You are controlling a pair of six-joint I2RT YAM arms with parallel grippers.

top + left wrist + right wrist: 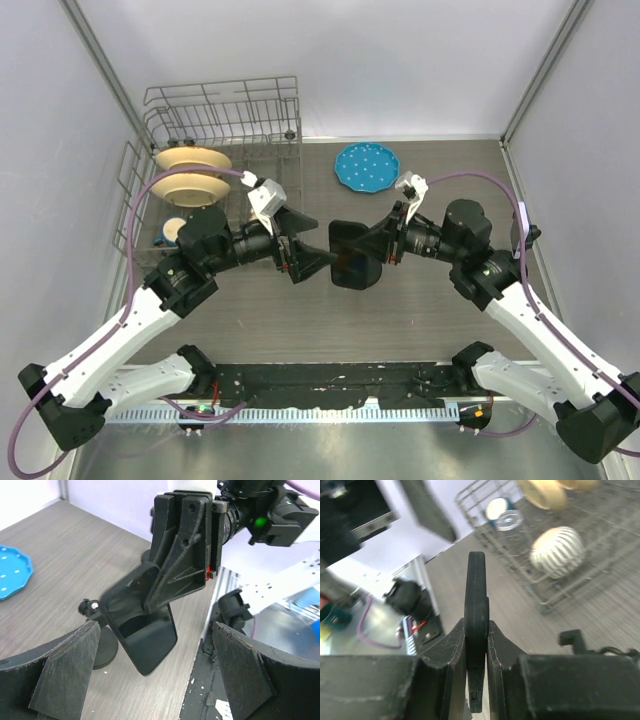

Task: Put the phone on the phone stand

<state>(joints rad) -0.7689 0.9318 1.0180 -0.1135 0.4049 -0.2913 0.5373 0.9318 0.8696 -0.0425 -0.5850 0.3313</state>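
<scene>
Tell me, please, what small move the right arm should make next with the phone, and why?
Probably hold the phone out to the left gripper. The right gripper is clamped on its edge, the phone hangs tilted and not yet seated, and the left gripper is open just beside it.

Overhead camera looks down on the whole desk (430, 310) from the near edge; both close wrist cameras face the phone (150, 645) between them.
</scene>
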